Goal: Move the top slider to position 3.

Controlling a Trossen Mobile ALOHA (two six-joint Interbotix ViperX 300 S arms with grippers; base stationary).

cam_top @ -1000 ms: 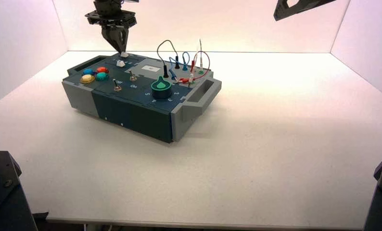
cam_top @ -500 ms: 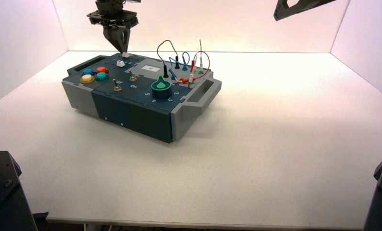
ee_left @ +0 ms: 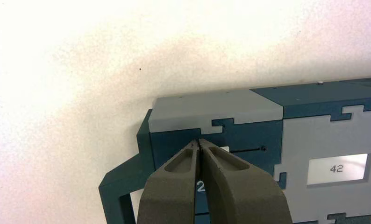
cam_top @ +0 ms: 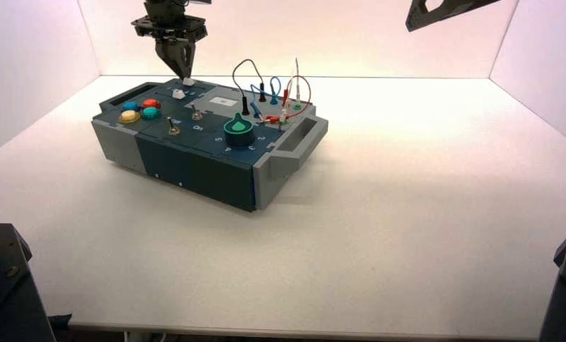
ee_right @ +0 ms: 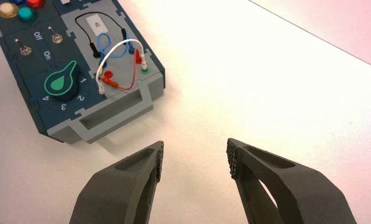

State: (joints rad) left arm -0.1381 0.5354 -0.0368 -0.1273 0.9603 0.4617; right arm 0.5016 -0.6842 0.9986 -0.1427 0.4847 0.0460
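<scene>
In the high view, the left gripper (cam_top: 187, 75) is down at the far left part of the box (cam_top: 194, 167), right at the top slider (cam_top: 188, 82), the farther of two white knobs; the other knob (cam_top: 178, 93) sits nearer the buttons. The step in hand looks to be pushing the slider along its track.

In the left wrist view, the left gripper's fingers are pressed together with nothing gripped between them. Their tips stand against or just beside the slider, whose white edge shows past them, with bare track (ee_left: 246, 150) running on toward the grey panel with the display (ee_left: 338, 169). A "2" shows beside the fingers. The next move probably calls for a short, level push along that track, stopping at 3.

In the right wrist view, the right gripper (ee_right: 195, 151) is wide open, holding nothing, idle over the table (ee_right: 267, 93).
</scene>
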